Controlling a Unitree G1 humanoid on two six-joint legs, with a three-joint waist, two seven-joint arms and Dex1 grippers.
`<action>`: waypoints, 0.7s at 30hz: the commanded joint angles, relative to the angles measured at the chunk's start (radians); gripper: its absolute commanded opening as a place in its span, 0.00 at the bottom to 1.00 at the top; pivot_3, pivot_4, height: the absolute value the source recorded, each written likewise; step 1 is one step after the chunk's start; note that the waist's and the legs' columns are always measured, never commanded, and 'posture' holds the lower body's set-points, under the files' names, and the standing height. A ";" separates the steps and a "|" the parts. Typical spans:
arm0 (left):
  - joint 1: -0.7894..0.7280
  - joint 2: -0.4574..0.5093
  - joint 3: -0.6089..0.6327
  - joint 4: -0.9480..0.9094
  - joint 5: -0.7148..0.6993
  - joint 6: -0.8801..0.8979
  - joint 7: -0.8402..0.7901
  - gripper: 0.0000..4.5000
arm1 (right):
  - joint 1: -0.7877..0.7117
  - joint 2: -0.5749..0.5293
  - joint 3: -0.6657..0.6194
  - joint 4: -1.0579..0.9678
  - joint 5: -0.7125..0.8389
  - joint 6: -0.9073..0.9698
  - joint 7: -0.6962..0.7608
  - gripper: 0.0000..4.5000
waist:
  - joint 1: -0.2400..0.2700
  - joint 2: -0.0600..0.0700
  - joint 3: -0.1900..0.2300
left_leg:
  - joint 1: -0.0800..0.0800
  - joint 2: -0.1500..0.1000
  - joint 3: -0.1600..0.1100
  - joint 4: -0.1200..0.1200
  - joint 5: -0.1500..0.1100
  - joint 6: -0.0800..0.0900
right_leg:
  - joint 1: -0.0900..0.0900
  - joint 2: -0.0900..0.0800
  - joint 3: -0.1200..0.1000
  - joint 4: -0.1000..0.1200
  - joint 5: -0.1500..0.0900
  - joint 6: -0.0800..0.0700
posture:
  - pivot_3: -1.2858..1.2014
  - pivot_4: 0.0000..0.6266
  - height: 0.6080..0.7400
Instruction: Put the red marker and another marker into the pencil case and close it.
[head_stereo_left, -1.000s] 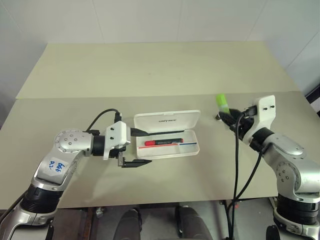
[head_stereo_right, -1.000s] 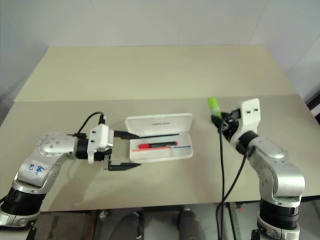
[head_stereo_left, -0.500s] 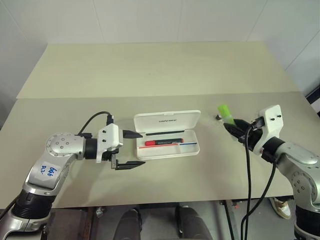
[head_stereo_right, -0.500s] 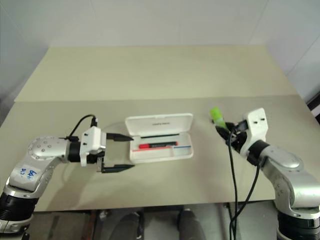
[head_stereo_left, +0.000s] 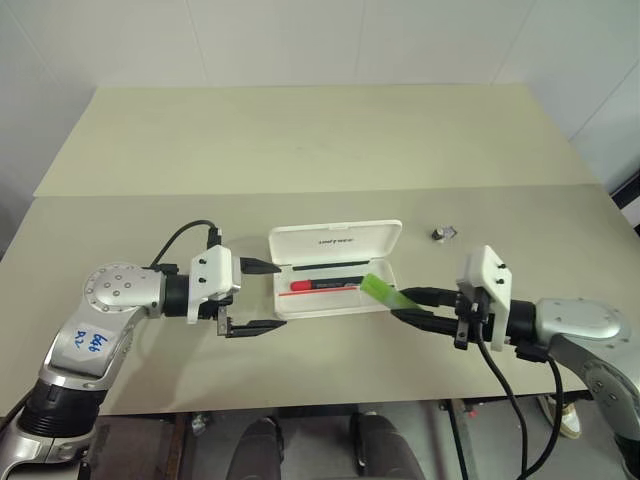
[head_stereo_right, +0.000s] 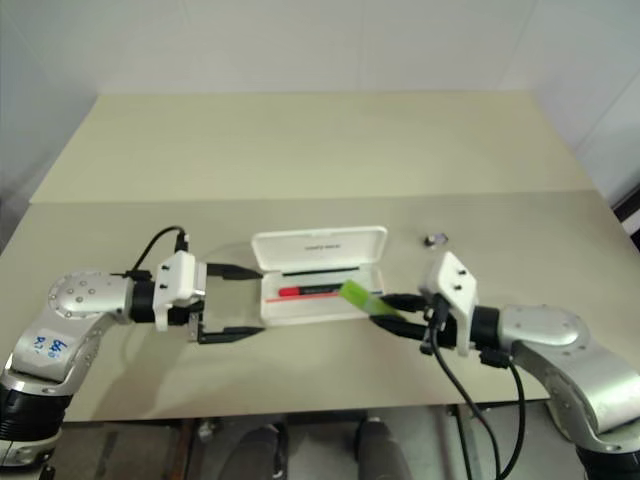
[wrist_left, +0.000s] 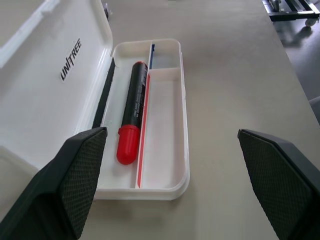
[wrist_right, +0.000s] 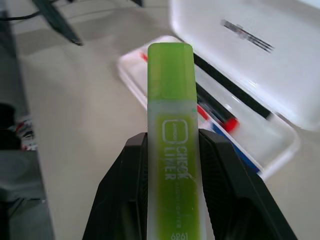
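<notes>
Head views
case: white pencil case (head_stereo_left: 335, 272) at centre of frame on the beige table (head_stereo_left: 300, 150), lid swung open and lying back toward the top of frame, small dark lettering on it.
red marker: red marker (head_stereo_left: 325, 284) lies lengthwise in the tray's upper compartment, next to a black strip along the hinge side; thin red and blue lines run below it.
left gripper: left gripper (head_stereo_left: 262, 296) at centre-left, fingers spread wide, nothing between them, just left of the case's short end, not touching it.
right gripper: right gripper (head_stereo_left: 412, 305) at lower right of centre, fingers clamped on the green marker (head_stereo_left: 379, 290).
green marker: tilted, free end points up-left and overlaps the case's lower right corner in the picture; cannot tell if it touches the case.
small object: small dark-and-silver bit (head_stereo_left: 444, 234) on the table, upper right of the case, well apart from both grippers.

Left wrist view
fingers: two black pads (wrist_left: 80, 175) at lower left and lower right, wide apart, empty.
case: open tray (wrist_left: 170, 125) between them, lid (wrist_left: 45, 95) at left marked UNITREE.
red marker: red marker (wrist_left: 131, 115) in the compartment nearest the lid, red cap toward the bottom of frame.

Right wrist view
fingers: black fingers (wrist_right: 220, 170) pinch the green marker (wrist_right: 172, 135) on both sides, lower centre.
green marker: upright in frame, printed CHECK LINER.
case: open case (wrist_right: 270, 140) beyond it, upper right, red marker partly hidden.
</notes>
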 joint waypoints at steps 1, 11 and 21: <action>0.026 0.022 0.032 -0.046 -0.024 -0.012 -0.007 1.00 | -0.071 0.003 0.074 0.045 -0.053 -0.093 0.058 0.24 | 0.002 0.000 0.000 | 0.000 0.000 0.000 0.000 0.000 0.000 | 0.000 0.000 0.000 0.000 0.000 0.000 | 0.52 0.24 1.00; 0.081 0.053 0.062 -0.052 -0.019 -0.036 -0.010 1.00 | -0.293 0.086 0.315 0.284 -0.256 -0.366 0.235 0.24 | 0.004 0.000 0.000 | -0.001 0.000 0.000 0.001 0.000 0.000 | 0.000 0.000 0.000 0.000 0.000 0.000 | 0.52 0.24 1.00; 0.106 0.046 0.063 -0.080 -0.020 -0.030 0.024 1.00 | -0.416 0.234 0.422 0.447 -0.361 -0.474 0.283 0.24 | 0.002 0.000 0.000 | 0.000 0.001 0.000 0.002 0.000 0.000 | 0.000 0.000 -0.001 0.003 0.000 0.000 | 0.52 0.24 1.00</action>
